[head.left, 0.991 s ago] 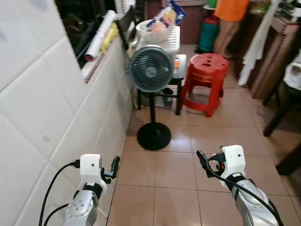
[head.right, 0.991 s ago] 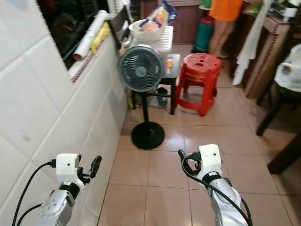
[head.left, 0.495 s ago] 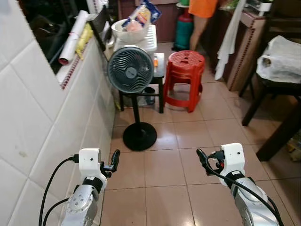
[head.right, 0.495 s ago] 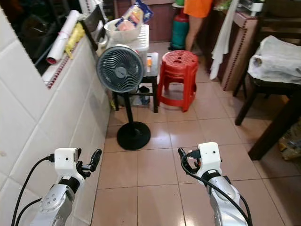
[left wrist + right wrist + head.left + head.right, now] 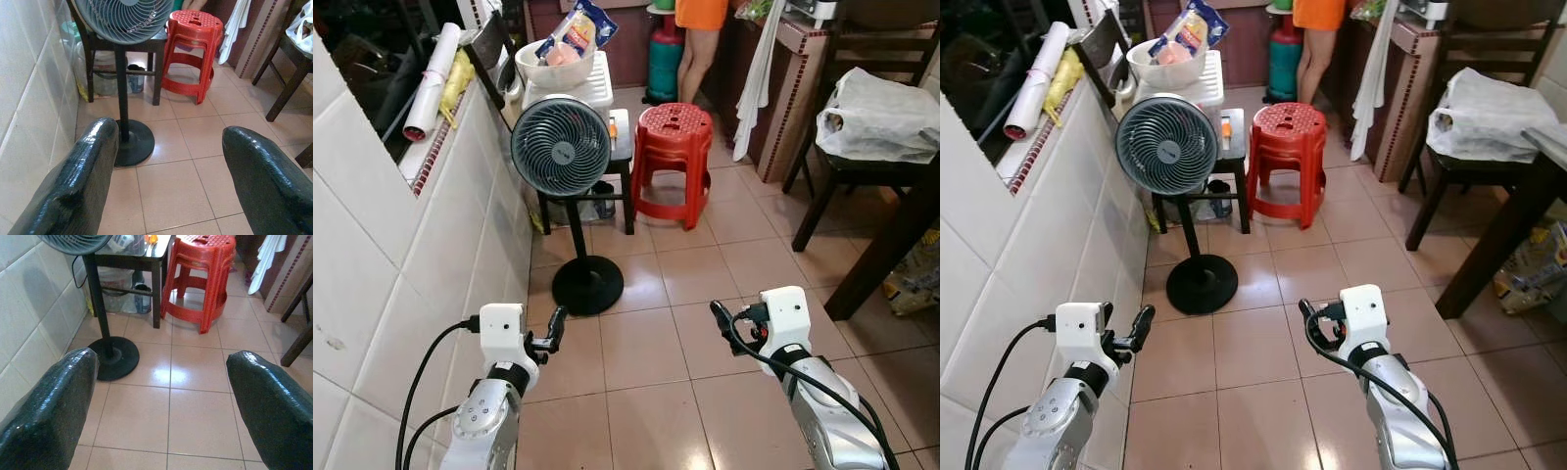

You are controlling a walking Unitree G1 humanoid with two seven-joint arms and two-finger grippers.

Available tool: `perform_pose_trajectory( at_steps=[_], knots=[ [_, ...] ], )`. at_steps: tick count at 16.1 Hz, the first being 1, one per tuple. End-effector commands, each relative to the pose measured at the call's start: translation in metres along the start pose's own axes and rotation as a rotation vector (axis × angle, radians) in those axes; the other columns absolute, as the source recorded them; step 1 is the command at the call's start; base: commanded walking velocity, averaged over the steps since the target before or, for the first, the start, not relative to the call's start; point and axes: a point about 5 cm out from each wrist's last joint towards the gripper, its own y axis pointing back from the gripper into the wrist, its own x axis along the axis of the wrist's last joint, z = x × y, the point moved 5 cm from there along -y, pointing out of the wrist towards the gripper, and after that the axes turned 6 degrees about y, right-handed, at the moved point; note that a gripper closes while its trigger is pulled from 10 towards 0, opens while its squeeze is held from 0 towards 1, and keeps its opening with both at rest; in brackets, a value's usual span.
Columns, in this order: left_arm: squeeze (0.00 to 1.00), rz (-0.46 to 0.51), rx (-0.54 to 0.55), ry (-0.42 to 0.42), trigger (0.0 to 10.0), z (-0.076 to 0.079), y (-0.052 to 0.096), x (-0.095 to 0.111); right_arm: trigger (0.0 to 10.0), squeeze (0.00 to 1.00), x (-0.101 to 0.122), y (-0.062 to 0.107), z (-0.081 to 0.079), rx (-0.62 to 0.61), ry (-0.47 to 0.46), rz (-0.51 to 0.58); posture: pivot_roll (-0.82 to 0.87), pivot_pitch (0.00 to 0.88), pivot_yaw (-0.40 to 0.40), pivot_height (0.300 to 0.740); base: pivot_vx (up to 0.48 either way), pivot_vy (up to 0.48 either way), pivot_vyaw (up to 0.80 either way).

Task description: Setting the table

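Nothing of the table setting looks begun, by my reading. My left gripper (image 5: 555, 323) and right gripper (image 5: 718, 315), low in the frame over floor tiles, both have fingers spread apart and empty. The table (image 5: 891, 245) sits at the right edge, beside a chair (image 5: 832, 166) bearing a white bag (image 5: 876, 117). I can't make out any tableware; fetching it remains.
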Motion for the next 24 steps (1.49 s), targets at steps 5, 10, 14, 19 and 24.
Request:
perform_pose_trajectory(
  at_steps=[5,10,14,19,24],
  knots=[
    [0.00,0.013,-0.007,-0.009,10.0,-0.0045,-0.0059,0.0082,10.0,0.00,0.0103,-0.0011,-0.0016,-0.011,-0.007,0.029,-0.08,0.000,0.062,0.740,0.000,-0.152,-0.45],
    [0.00,-0.001,-0.011,-0.007,10.0,-0.0046,-0.0076,0.0061,10.0,0.00,0.0115,-0.0012,-0.0012,-0.021,-0.015,0.028,-0.08,0.000,0.065,0.740,0.000,-0.311,0.00],
    [0.00,-0.009,-0.013,-0.006,10.0,-0.0054,-0.0072,0.0040,10.0,0.00,0.0130,-0.0020,-0.0022,-0.022,-0.016,0.030,-0.08,0.000,0.067,0.740,0.000,-0.316,0.00],
    [0.00,-0.015,-0.018,-0.010,10.0,-0.0043,-0.0076,0.0024,10.0,0.00,0.0145,-0.0018,-0.0011,-0.024,-0.012,0.032,-0.08,0.000,0.062,0.740,0.000,-0.305,0.00],
    [0.00,0.032,0.048,0.069,10.0,-0.0134,-0.0096,0.0100,10.0,0.00,0.0169,-0.0036,-0.0037,-0.013,-0.016,0.041,-0.08,0.000,0.056,0.740,0.000,0.000,0.00]
  ],
)
